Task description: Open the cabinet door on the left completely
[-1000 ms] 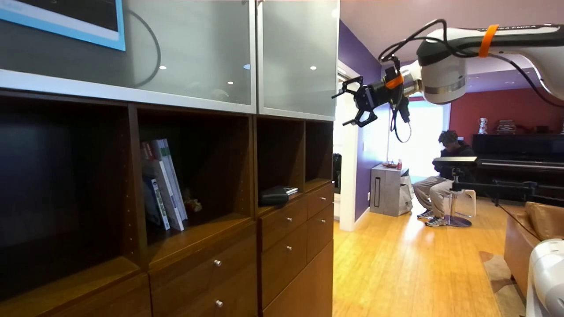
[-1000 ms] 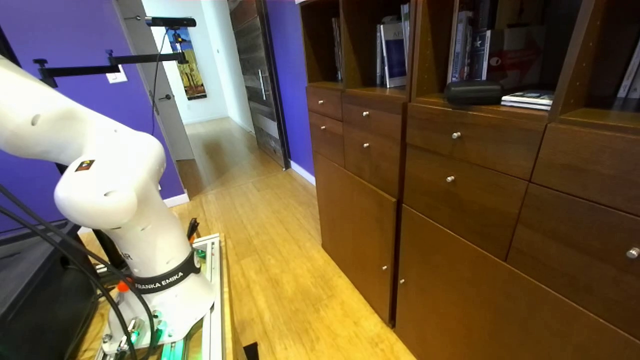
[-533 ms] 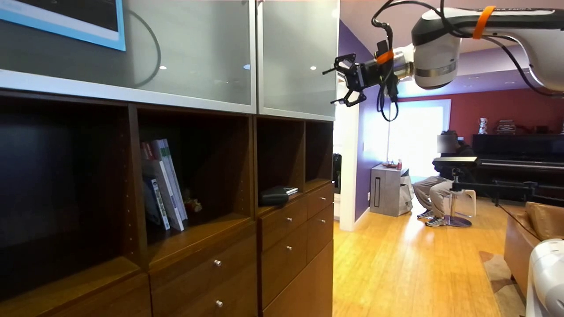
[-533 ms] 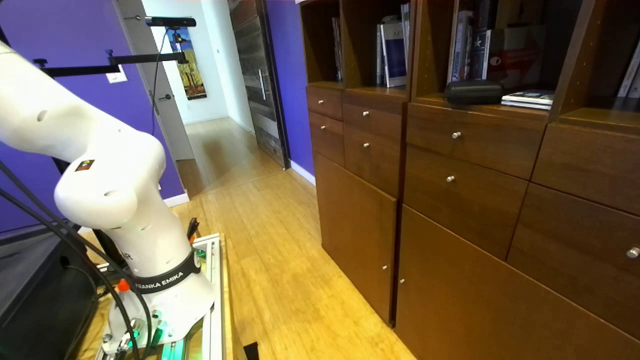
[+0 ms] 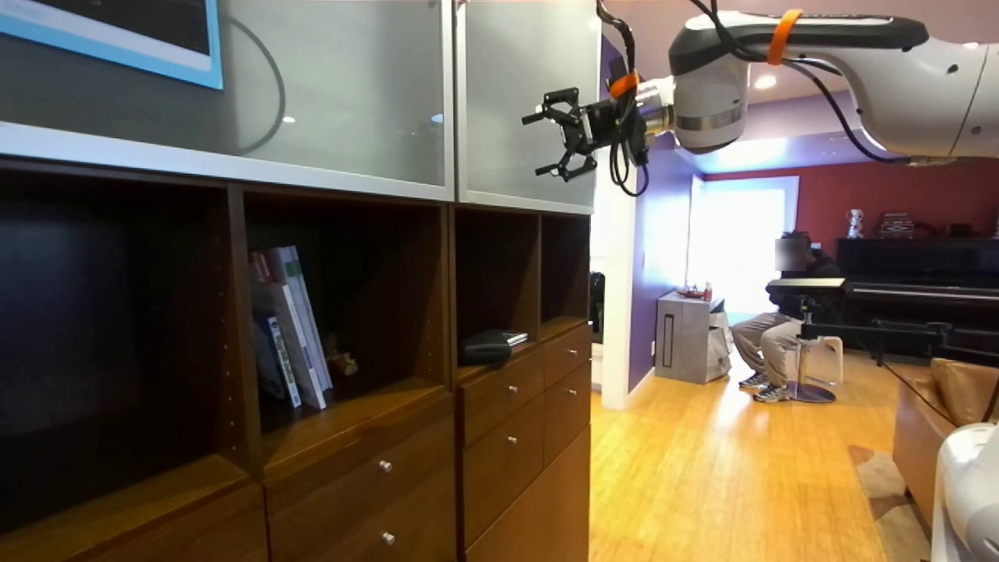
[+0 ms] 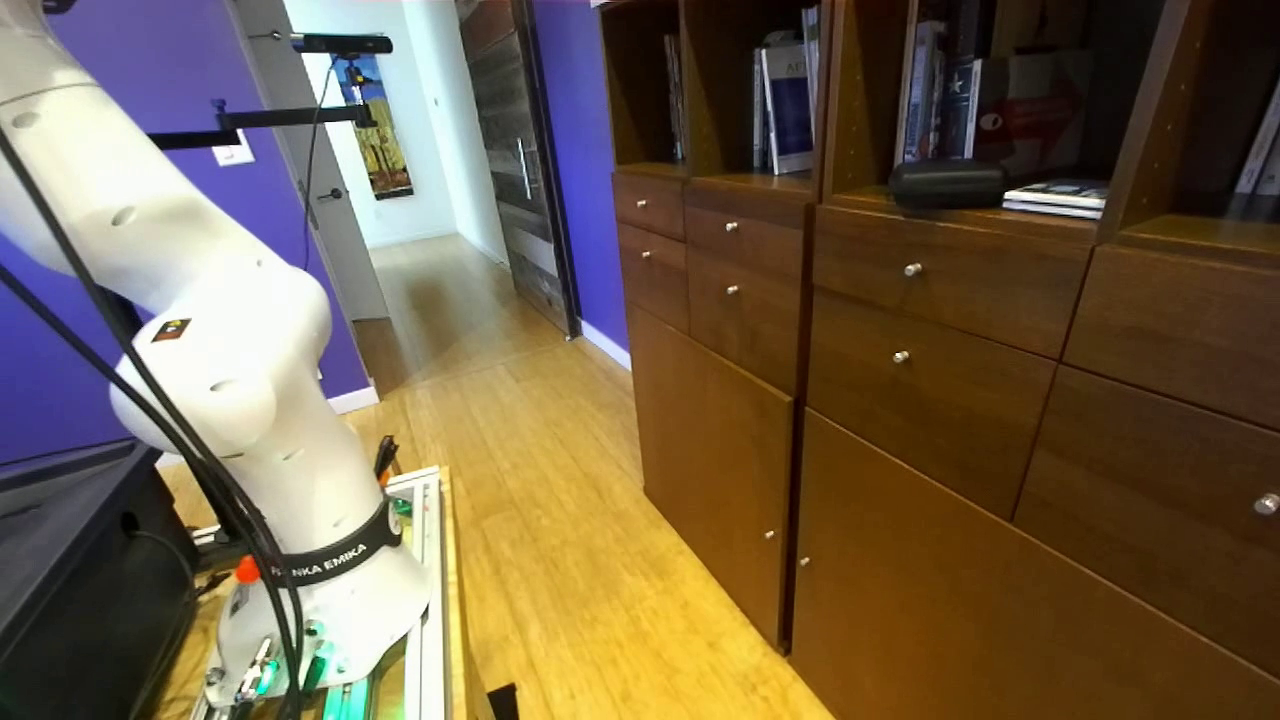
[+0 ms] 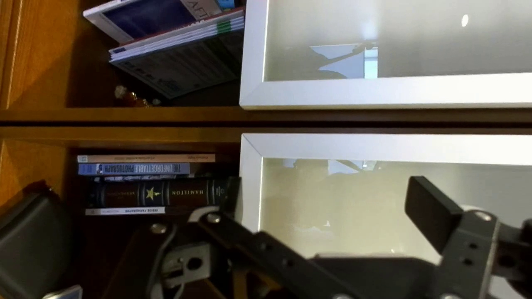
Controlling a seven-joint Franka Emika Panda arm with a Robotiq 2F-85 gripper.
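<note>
The cabinet door (image 5: 335, 94) is the wide frosted-glass panel at upper left in an exterior view. It looks closed, flush above the dark brown cabinet's (image 5: 343, 421) open shelves. In the wrist view, turned sideways, the same door (image 7: 399, 45) fills the upper right, its pale metal frame running beside a dark gap. My gripper (image 5: 539, 145) is open, both fingers spread, overlapping the narrower frosted panel in that exterior view. The wrist view also puts the gripper (image 7: 332, 203) before that narrower panel, nothing between its pads (image 7: 432, 211). No contact shows.
Below the glass, shelves hold leaning books (image 5: 289, 328) and a black case (image 5: 484, 349); drawer fronts with small knobs (image 5: 385, 466) lie underneath. The narrower frosted panel (image 5: 515, 62) adjoins the door. A seated person (image 5: 788, 312) is far behind the arm.
The gripper has travelled left and upward in an exterior view, from beyond the cabinet's far edge to in front of the narrower panel. It stays open. The door has not moved.
</note>
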